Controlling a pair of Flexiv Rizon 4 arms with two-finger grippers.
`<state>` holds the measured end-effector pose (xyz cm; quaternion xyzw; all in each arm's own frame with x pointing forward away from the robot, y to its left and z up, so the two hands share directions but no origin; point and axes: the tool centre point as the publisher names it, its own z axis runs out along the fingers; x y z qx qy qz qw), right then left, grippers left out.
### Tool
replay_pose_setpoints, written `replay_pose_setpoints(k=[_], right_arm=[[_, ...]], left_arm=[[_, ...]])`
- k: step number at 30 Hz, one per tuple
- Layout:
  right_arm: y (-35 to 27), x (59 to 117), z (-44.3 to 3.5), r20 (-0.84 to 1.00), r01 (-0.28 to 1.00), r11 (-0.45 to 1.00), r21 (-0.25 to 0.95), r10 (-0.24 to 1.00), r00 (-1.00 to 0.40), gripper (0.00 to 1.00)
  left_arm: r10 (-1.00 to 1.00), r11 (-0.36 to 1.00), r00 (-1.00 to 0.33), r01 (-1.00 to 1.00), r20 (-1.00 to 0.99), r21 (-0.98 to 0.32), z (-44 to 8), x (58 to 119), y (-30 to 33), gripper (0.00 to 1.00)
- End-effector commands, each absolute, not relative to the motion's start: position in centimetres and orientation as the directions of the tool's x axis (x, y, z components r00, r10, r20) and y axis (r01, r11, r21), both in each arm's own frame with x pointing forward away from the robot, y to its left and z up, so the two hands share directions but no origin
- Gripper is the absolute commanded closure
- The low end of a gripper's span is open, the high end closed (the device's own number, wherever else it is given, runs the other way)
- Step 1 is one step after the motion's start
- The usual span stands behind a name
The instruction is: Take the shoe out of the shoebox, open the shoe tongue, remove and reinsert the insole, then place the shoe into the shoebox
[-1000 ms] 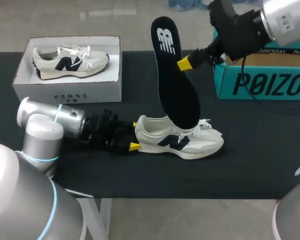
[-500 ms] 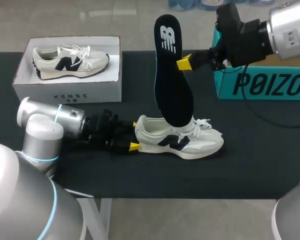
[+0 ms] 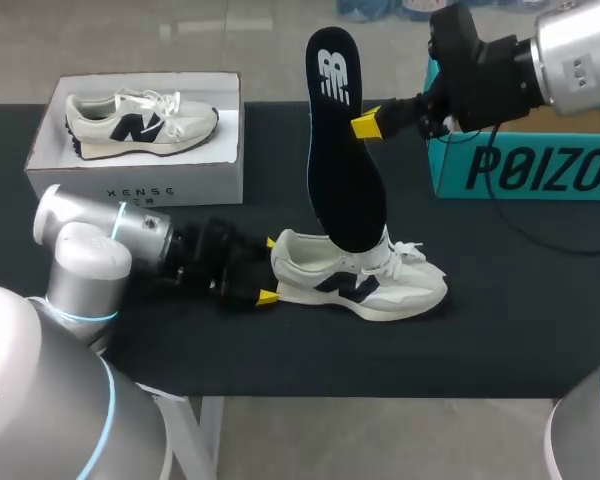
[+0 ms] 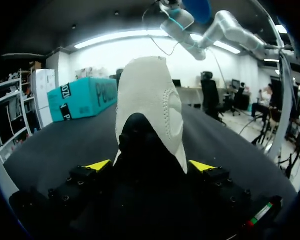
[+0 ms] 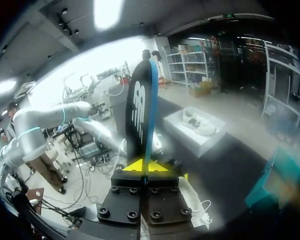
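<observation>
The shoe [image 3: 360, 285] lay on its sole on the black surface [image 3: 510, 310], toe toward 3 o'clock. The white shoebox [image 3: 130, 185], at its 10 o'clock, held a second shoe [image 3: 140, 122]. The black insole [image 3: 345, 170] stood with one end in the shoe's opening, rising toward 12 o'clock, with the right claw [image 3: 365, 125] clamped on its edge. The left claw [image 3: 268, 270] sat at the heel; whether it gripped, I could not tell.
</observation>
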<state>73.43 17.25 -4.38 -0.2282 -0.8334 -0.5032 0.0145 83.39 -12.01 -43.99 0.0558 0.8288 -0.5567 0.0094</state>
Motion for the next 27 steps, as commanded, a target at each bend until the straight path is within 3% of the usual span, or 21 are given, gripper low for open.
replay_pose_setpoints(k=[1,14,27], right_arm=[[17.4,73.6,-4.5,0.254,0.395,0.389,0.832,0.366,-0.895,1.0],[17.4,73.6,-4.5,0.254,0.395,0.389,0.832,0.366,-0.895,1.0],[17.4,73.6,-4.5,0.254,0.395,0.389,0.832,0.366,-0.895,1.0]], left_arm=[[0.06,0.478,-0.992,0.128,-0.112,-0.869,-41.7,82.2,-11.0,0.0],[0.145,0.622,-0.989,0.112,-0.027,-0.775,-41.4,81.0,-7.5,0.0],[0.29,0.832,-0.957,0.259,-0.013,-0.491,-33.8,81.4,-6.2,0.0]])
